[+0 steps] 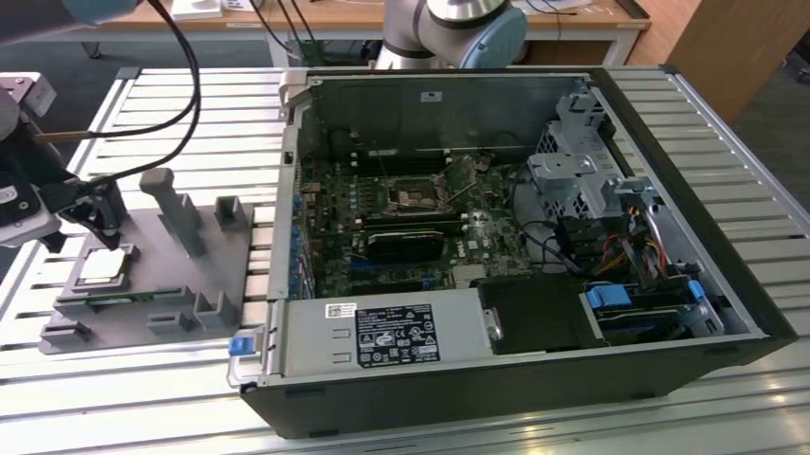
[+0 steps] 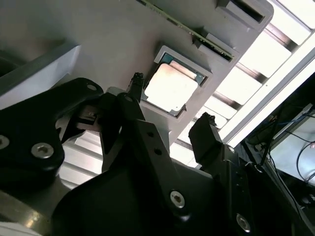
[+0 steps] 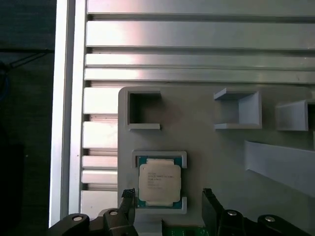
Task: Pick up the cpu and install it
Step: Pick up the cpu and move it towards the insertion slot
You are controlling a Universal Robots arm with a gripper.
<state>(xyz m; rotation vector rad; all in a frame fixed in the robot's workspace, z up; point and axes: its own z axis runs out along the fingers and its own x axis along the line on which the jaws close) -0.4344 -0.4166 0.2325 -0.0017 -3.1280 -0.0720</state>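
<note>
First wrist view, cpu [image 3: 159, 182] in tray [image 3: 211, 157] recess, gripper [image 3: 168, 197] spread either side

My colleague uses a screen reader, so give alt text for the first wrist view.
A small square cpu with a silvery-grey metal top sits in a framed recess of a flat grey tray, straddled by the black gripper, its jaws open. The tray lies on a slatted silver metal table.

Slatted metal table [image 1: 727, 123] — on it a grey tray [image 1: 139, 277] and an open computer case [image 1: 506, 379].
</note>
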